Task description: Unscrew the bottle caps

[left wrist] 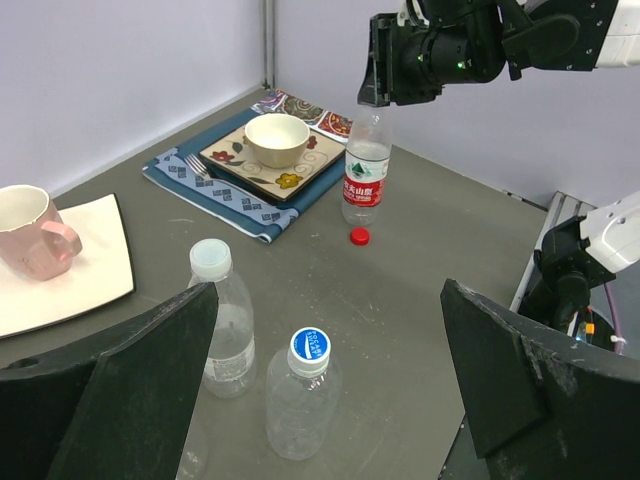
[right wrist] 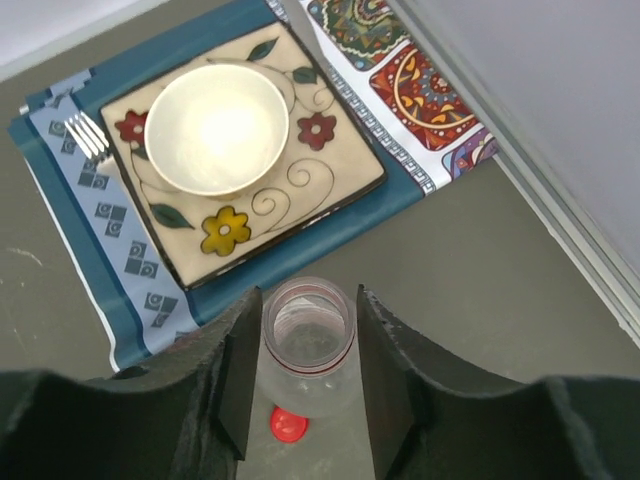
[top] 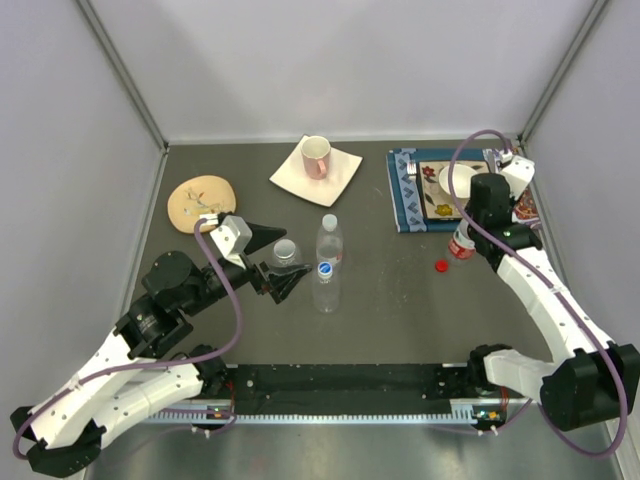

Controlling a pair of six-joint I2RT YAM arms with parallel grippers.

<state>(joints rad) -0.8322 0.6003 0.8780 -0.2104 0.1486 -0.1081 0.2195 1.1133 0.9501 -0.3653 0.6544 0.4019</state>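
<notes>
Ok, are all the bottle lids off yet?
Not yet. Done: the red cap is off, lying beside its bottle. In hand: the right jaws sit either side of that bottle's open neck. Left to do: the blue cap, the white cap and, it seems, the grey cap are on their bottles, with the left jaws wide open next to them.
</notes>
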